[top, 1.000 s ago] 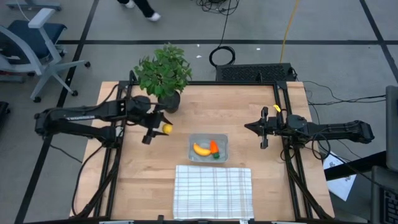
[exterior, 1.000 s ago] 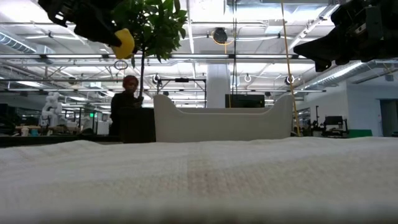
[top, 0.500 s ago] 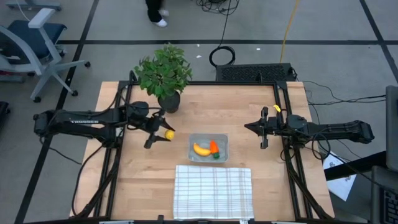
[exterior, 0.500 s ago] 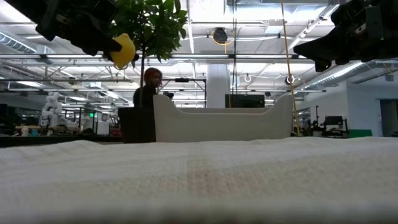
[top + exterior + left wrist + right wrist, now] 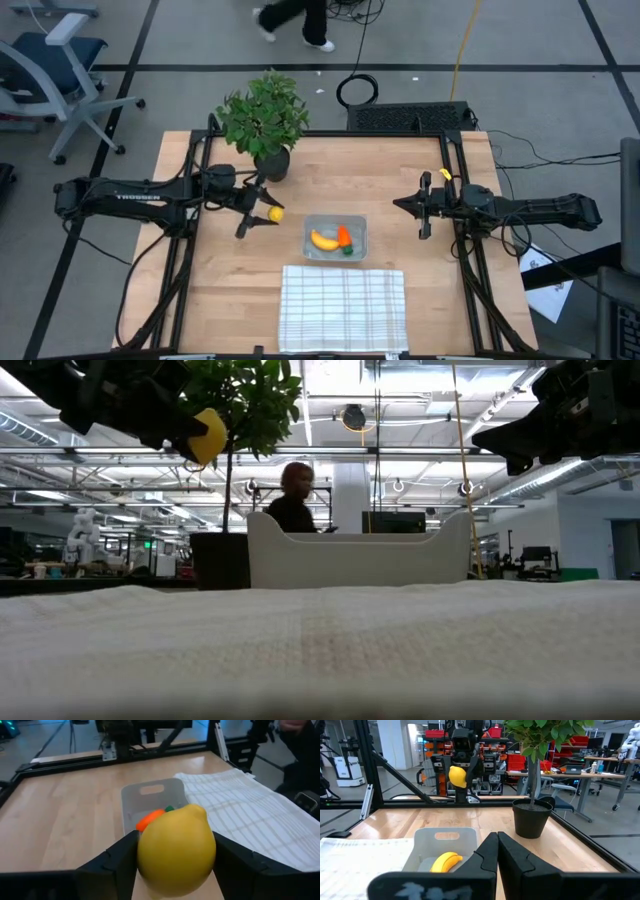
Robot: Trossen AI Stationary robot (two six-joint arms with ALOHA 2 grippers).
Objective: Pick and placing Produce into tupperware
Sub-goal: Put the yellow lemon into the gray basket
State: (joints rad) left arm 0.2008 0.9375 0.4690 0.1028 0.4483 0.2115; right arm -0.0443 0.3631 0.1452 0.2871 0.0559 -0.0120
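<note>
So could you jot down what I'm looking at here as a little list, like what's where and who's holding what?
left gripper: part open, holding lemon, in the air left of the tupperware
right gripper: shut, empty, right of the tupperware
tupperware: on table, behind the cloth
in tupperware: banana, carrot
cloth: flat at front edge
plant: back left of table
person: walking in the room behind

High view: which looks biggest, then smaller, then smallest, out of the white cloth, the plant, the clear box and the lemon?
1. white cloth
2. plant
3. clear box
4. lemon, held in the left gripper
</note>
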